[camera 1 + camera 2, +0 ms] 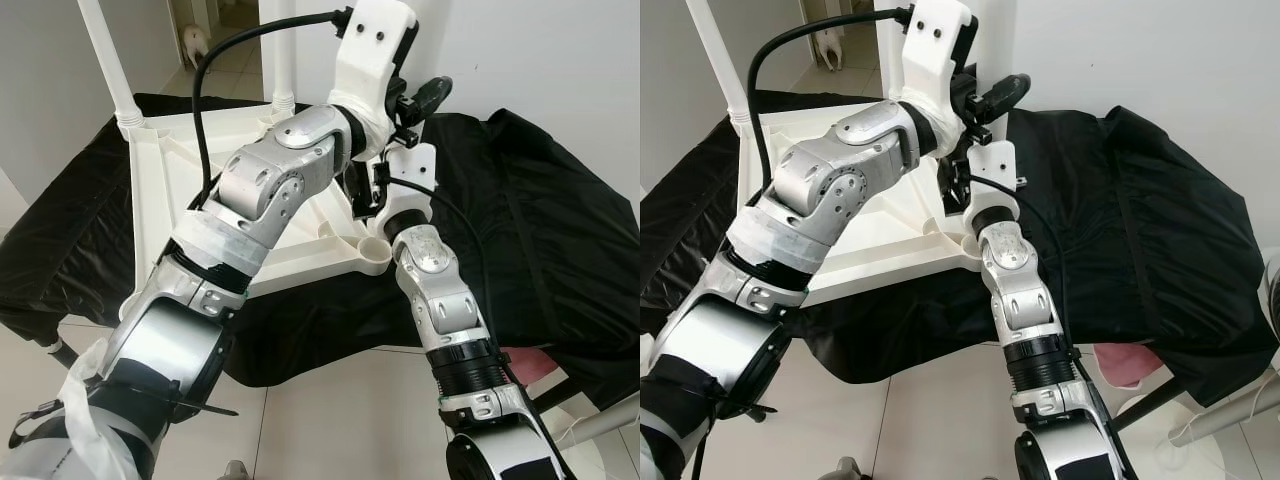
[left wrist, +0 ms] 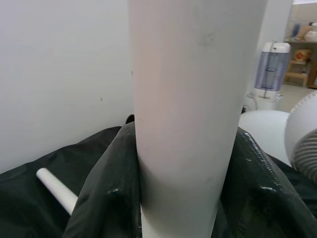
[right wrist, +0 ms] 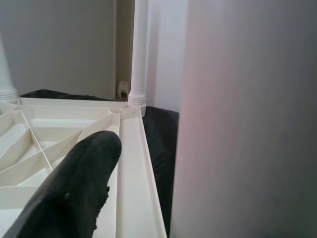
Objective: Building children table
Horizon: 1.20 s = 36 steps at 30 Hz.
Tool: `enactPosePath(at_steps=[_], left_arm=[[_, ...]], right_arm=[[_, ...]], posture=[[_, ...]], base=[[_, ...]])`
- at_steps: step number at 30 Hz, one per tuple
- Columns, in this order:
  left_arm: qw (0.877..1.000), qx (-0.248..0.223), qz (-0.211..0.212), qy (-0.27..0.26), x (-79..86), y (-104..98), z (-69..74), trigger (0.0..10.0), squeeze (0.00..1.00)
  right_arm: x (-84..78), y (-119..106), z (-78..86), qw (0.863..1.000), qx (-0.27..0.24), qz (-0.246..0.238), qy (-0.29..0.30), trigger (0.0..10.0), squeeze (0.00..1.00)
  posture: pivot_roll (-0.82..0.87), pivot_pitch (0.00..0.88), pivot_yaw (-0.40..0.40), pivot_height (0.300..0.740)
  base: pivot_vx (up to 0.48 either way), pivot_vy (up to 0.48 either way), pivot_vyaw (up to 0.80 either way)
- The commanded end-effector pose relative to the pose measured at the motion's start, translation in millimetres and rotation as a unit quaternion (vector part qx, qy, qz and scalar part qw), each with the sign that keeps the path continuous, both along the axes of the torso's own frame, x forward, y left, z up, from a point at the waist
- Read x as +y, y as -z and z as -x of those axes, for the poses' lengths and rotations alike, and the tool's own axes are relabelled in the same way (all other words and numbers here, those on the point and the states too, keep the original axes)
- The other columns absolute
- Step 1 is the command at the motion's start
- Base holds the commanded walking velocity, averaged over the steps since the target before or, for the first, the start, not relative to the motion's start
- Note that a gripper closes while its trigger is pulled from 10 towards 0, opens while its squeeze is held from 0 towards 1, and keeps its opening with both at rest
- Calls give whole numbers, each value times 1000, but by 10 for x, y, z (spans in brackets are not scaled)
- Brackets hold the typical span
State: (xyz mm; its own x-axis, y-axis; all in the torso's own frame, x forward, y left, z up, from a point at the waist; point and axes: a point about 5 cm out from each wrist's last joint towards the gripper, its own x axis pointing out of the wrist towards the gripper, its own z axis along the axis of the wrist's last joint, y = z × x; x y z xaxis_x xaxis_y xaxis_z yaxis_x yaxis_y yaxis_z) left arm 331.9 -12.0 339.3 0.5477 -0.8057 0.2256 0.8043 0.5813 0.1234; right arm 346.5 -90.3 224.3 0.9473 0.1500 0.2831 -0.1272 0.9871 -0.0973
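Observation:
The white table top (image 1: 300, 235) lies upside down on a black cloth, ribs facing up. Two white legs stand in its far corners, one at the far left (image 1: 105, 55) and one further right (image 1: 283, 50). The near right corner socket (image 1: 375, 250) holds no leg. Both arms meet near the near right corner. A white table leg (image 2: 188, 109) stands upright right in front of my left gripper (image 1: 425, 100). My right gripper (image 1: 362, 190) is open beside the same leg (image 3: 247, 119), one black fingertip (image 3: 94, 153) a gap away from it.
A loose white leg (image 2: 54, 191) lies on the black cloth (image 1: 540, 220) beside the standing one. A white wall rises just behind the table. A white fan (image 2: 304, 134) stands off to the side. Tiled floor (image 1: 330, 410) lies below the cloth's near edge.

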Motion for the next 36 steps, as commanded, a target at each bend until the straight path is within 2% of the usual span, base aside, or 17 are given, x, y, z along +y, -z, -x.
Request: enactPosePath(at_steps=[1,3,4,13,14,16,17,18,20,28,29,30,31,36], left_arm=[[1000,-17,1,2,-5,-99,26,10000,0],[1000,-18,1,0,0,-100,28,10000,0],[1000,-19,2,-1,1,-107,27,10000,0],[1000,-25,4,-3,-3,-129,33,10000,0],[1000,-26,4,-3,-8,-130,32,10000,0],[1000,-26,4,-3,-8,-130,32,10000,0],[1000,-27,4,-2,-15,-132,35,10000,0],[1000,-27,4,-1,-24,-132,43,10000,0],[1000,-27,2,-2,-22,-127,34,10000,0],[1000,-25,2,-13,39,-115,5,10000,0],[1000,-22,8,-13,54,-125,6,10000,271],[1000,-22,12,-15,66,-134,7,10000,867],[1000,-22,16,-16,80,-145,6,10000,1000],[998,-36,43,-3,111,-228,59,10000,1000]], right_arm=[[6,0,-8,1000,-1,-2,3,2588,0],[19,12,0,1000,2,-8,-1,2588,0],[15,27,-1,1000,6,-14,2,0,0],[-64,86,-11,999,20,-36,31,0,0],[-89,98,-14,998,23,-43,37,941,0],[-89,98,-14,998,23,-43,37,941,0],[-114,110,-13,997,26,-51,43,6078,0],[-142,125,-7,996,32,-67,47,10000,0],[-206,136,-3,993,35,-102,57,10000,0],[-355,134,12,986,25,-151,72,10000,0],[-367,133,6,986,26,-149,73,10000,0],[-376,131,0,986,27,-147,73,10000,0],[-380,128,-8,986,27,-146,74,10000,0],[-395,113,-37,988,28,-136,73,10000,0]], posture=[[-33,0,0,740],[-33,0,0,740],[-32,0,0,740],[-41,0,8,740],[-46,0,12,740],[-46,0,12,740],[-47,0,15,740],[-46,0,17,740],[-41,0,15,740],[-16,0,0,740],[-8,0,-4,740],[-4,0,-7,740],[-4,0,-7,740],[18,0,-24,740]], base=[[0,0,0],[0,0,0],[0,0,0],[0,0,0],[0,0,0],[0,0,0],[0,0,0],[0,0,0],[0,0,0],[0,0,0],[0,0,0],[0,0,0],[0,0,0],[0,0,0]])
